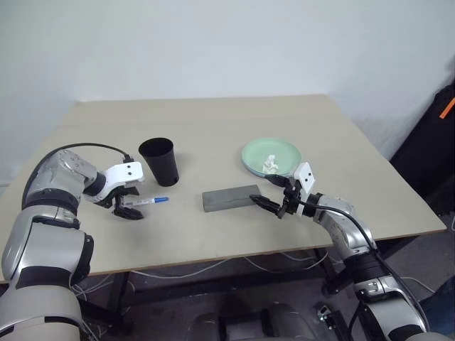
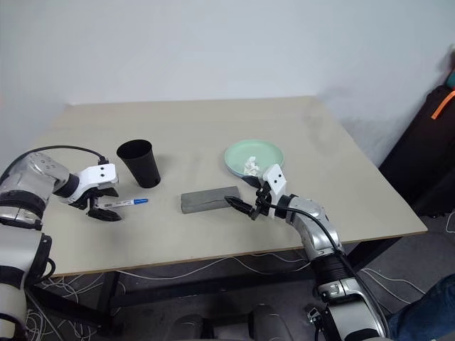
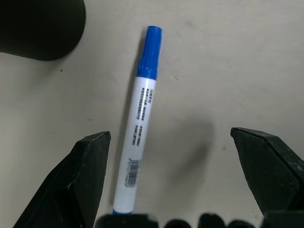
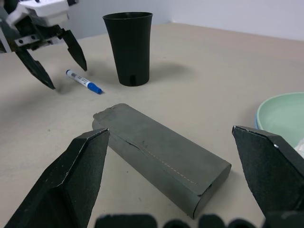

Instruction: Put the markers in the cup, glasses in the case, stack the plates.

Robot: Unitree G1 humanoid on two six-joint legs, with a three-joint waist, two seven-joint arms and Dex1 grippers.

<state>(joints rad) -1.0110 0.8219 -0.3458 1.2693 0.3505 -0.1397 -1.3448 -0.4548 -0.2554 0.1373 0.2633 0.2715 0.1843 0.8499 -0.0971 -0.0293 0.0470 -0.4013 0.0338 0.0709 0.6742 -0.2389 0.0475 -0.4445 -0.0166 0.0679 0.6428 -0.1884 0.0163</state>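
On a beige worktop (image 1: 213, 234), the robot's left hand (image 1: 128, 207) hangs over the blue-capped marker (image 1: 151, 202), fingers spread wide and gripping nothing. The marker lies flat just beside the black cup (image 1: 159, 161), on the near side of it, and the wrist view shows its barrel running roughly along the gap between the fingers, closer to one of them; a grasp would likely need the hand centred on the barrel, perhaps turned across it. The left hand is plainly the nearer one to this marker. The cup stands upright; its inside cannot be seen. To the cup's right lies the grey case (image 1: 231, 197), closed, its long axis running away from the cup. The right hand (image 1: 274, 201), also spread wide and empty, points at the case's far end. Beyond that, further right of the cup, sits the mint-green plate (image 1: 259, 158) atop a blue one, a small white lumpy object (image 1: 271, 164) on it.
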